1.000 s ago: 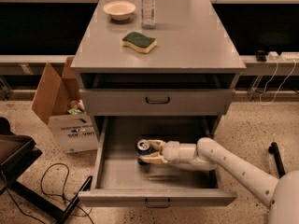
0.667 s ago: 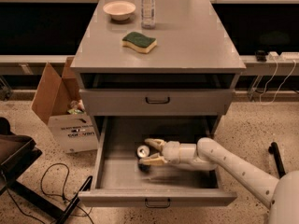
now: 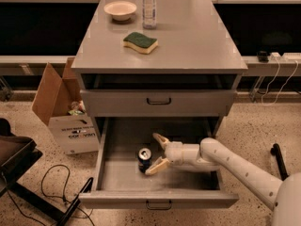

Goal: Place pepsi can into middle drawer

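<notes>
The pepsi can (image 3: 144, 159) stands upright on the tray of the pulled-out middle drawer (image 3: 117, 178), left of the middle. My gripper (image 3: 156, 153) is inside the drawer just to the right of the can. Its fingers (image 3: 160, 140) are spread wide apart, one behind the can and one at its front right, and they do not clasp it. The white arm (image 3: 235, 166) reaches in from the lower right.
On the cabinet top (image 3: 188, 41) lie a green-and-yellow sponge (image 3: 140, 42), a white bowl (image 3: 120, 10) and a clear bottle (image 3: 149, 1). The upper handled drawer (image 3: 159, 101) is closed. A cardboard box (image 3: 66, 112) stands left of the cabinet, with cables (image 3: 51, 192) and a dark stand on the floor.
The gripper's fingers have opened and drawn back slightly to the right. The can now stands free on the drawer tray.
</notes>
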Controlling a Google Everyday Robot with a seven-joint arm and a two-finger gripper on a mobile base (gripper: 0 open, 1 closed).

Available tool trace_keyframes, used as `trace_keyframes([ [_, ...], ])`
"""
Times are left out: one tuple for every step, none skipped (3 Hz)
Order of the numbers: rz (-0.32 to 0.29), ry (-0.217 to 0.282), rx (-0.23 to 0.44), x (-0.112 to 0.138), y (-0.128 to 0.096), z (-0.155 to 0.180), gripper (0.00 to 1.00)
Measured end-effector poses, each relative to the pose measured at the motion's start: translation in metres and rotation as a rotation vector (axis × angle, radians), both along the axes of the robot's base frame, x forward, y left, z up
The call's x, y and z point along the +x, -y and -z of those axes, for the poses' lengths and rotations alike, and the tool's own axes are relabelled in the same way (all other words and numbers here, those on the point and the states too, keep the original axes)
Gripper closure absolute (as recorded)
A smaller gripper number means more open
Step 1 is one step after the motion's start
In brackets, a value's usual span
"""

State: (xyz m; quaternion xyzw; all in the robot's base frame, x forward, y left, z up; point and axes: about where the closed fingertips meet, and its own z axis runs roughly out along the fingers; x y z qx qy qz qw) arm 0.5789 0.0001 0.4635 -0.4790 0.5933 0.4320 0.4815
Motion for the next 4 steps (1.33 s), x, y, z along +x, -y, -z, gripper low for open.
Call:
trace_keyframes([
  [-0.028, -0.019, -0.027, -0.008, 0.023, -0.022, 0.00],
  [-0.128, -0.046, -0.131, -0.027, 0.057, -0.062, 0.00],
  [-0.230, -0.073, -0.232, -0.043, 0.086, -0.106, 0.00],
  [-0.266, -0.082, -0.377, -0.059, 0.107, -0.160, 0.00],
])
